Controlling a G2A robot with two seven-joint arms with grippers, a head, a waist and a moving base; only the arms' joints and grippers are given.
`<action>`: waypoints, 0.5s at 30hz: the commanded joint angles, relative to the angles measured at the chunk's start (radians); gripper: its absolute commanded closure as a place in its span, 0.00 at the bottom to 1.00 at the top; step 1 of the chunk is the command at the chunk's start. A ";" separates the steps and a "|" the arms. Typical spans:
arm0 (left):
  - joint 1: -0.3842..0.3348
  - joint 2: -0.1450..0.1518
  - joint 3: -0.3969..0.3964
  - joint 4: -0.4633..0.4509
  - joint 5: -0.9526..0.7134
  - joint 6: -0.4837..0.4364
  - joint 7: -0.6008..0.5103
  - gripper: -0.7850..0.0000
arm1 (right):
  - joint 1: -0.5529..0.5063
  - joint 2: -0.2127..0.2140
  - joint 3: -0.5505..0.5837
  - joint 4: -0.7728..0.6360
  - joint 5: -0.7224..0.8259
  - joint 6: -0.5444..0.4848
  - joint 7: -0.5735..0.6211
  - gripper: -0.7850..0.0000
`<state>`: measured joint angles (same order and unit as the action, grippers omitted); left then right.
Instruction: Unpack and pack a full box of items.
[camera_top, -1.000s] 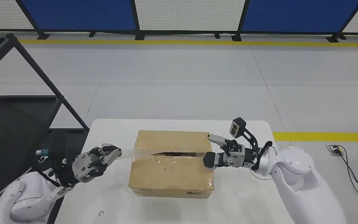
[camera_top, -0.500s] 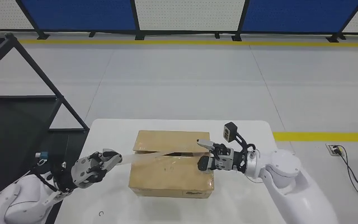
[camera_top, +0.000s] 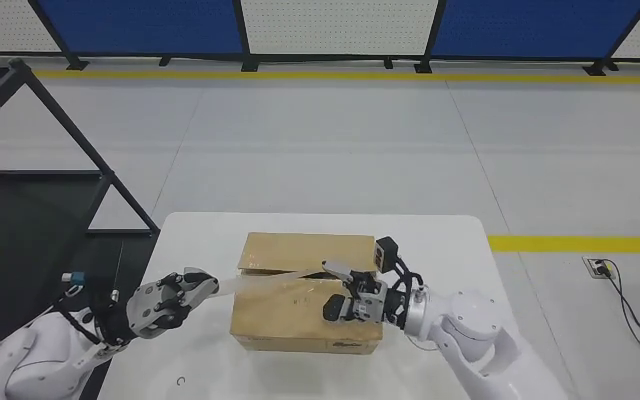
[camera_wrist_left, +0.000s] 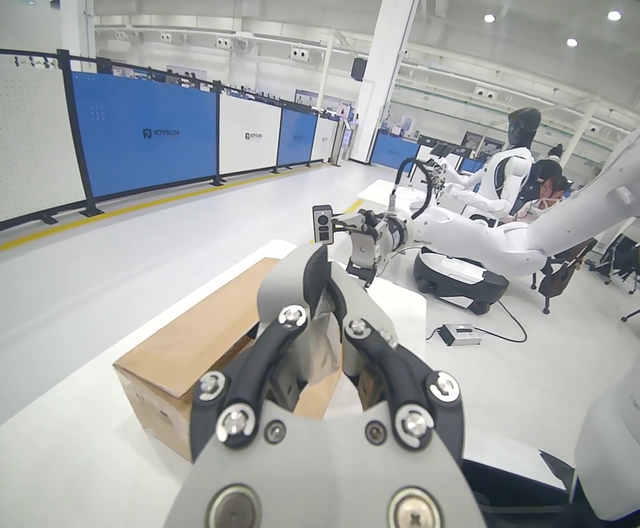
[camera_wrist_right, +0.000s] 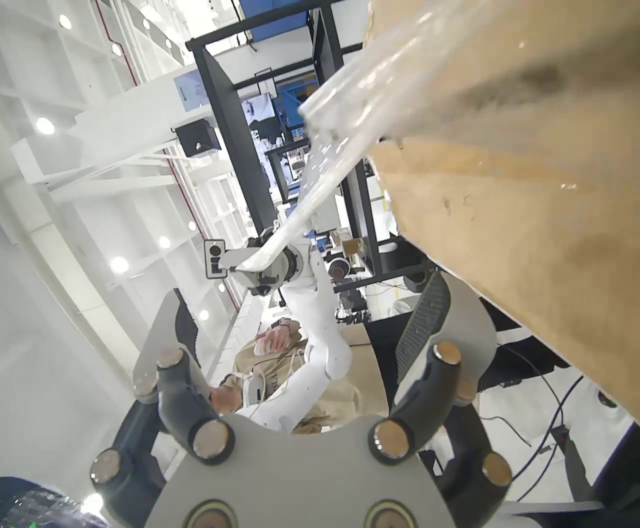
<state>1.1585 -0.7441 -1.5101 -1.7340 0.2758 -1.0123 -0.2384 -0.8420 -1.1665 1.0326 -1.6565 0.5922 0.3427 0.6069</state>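
Cardboard box (camera_top: 300, 315) sitting mid-way on the white table (camera_top: 200, 235), flaps not yet opened. Clear tape strip (camera_top: 262, 279) stretched with long axis along the lid seam, free end pointing off the box's left edge, pinched in the closed left gripper (camera_top: 198, 284). Right gripper (camera_top: 336, 290) empty, jaws spread wide, over the lid's right half, just beside the end that sticks to the cardboard; probably placed to hold the box down.
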 joint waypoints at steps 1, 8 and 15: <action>-0.001 0.002 0.002 -0.001 -0.001 0.000 0.001 1.00 | 0.001 -0.007 -0.023 0.005 -0.021 -0.020 -0.058 0.00; 0.006 0.012 -0.001 -0.005 -0.001 0.000 0.010 1.00 | 0.011 -0.020 -0.040 0.012 -0.089 -0.054 -0.171 0.00; 0.007 0.021 0.001 -0.002 0.005 0.000 0.020 1.00 | -0.026 -0.019 -0.007 -0.045 -0.163 -0.081 -0.260 0.00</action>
<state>1.1663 -0.7238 -1.5094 -1.7374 0.2794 -1.0123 -0.2193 -0.8620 -1.1866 1.0188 -1.6928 0.4342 0.2649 0.3546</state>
